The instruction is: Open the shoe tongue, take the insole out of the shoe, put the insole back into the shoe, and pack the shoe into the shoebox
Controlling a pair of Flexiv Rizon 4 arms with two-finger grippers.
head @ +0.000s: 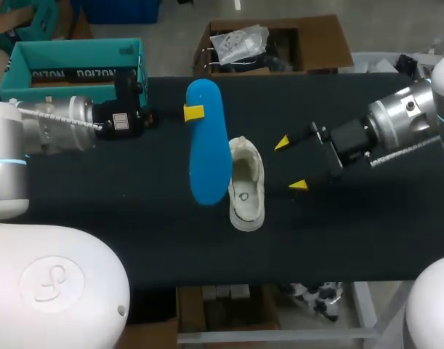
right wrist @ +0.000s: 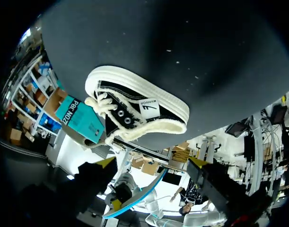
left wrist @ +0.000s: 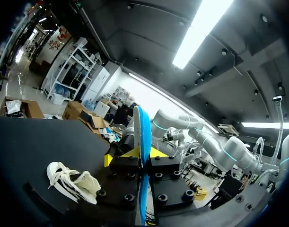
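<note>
A blue insole (head: 207,142) hangs in the air above the black table, left of the shoe, with my left gripper (head: 194,113) shut on its far end. In the left wrist view the insole (left wrist: 144,132) stands edge-on, clamped in my left gripper (left wrist: 139,155). The white low shoe (head: 245,185) with black trim lies mid-table, its opening facing up; it also shows as the shoe (left wrist: 73,179) and the shoe (right wrist: 135,113). My right gripper (head: 291,164) hovers open just right of the shoe, nothing between its fingers (right wrist: 106,163). The teal shoebox (head: 76,69) sits at the back left.
The black table (head: 134,203) has free room in front of the shoe and to its left. The shoebox (right wrist: 80,120) lies beyond the shoe as seen from my right gripper.
</note>
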